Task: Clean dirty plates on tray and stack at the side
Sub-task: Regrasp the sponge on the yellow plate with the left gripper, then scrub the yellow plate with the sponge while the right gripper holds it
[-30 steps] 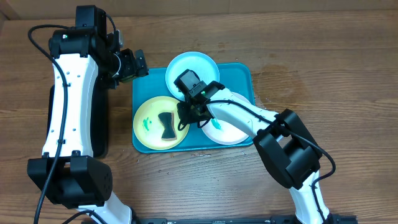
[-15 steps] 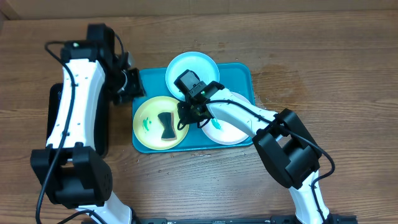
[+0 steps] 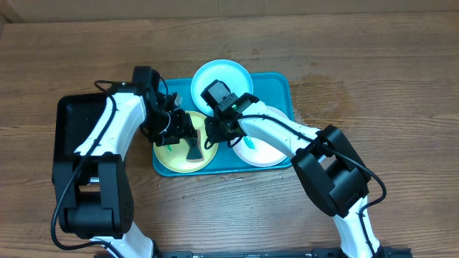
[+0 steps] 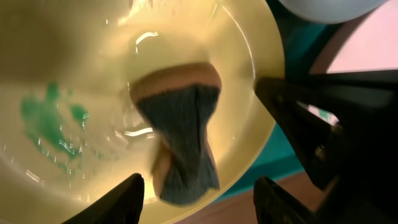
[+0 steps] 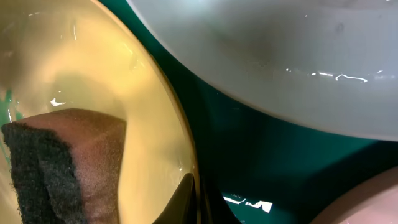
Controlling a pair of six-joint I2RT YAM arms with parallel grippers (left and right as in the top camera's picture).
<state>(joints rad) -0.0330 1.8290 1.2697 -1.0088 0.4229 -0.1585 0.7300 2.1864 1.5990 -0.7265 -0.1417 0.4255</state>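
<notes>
Overhead, the tray (image 3: 276, 93) holds three plates: the blue plate (image 3: 221, 82) at the back, the yellow plate (image 3: 176, 162) front left, and the white plate (image 3: 262, 154) front right. The right gripper (image 3: 213, 132) is closed on the yellow plate's rim on the side toward the white plate, pinning it. The left gripper (image 3: 183, 132) hangs over the sponge (image 3: 193, 149) lying in that plate. A black tray (image 3: 72, 115) sits to the left on the wooden table (image 3: 373, 72). Bare wood beyond the tray looks roomy enough for stacking.

Left wrist: the jaws stand open astride the sponge, neither finger touching it. It would be best to drop lower, grip the sponge at its waist, then scrub toward the green smear (image 4: 53, 118), keeping clear of the right gripper close by.

Right wrist: the fingertips pinch the rim. The plate is glossy and could slip, so a firm hold matters.
</notes>
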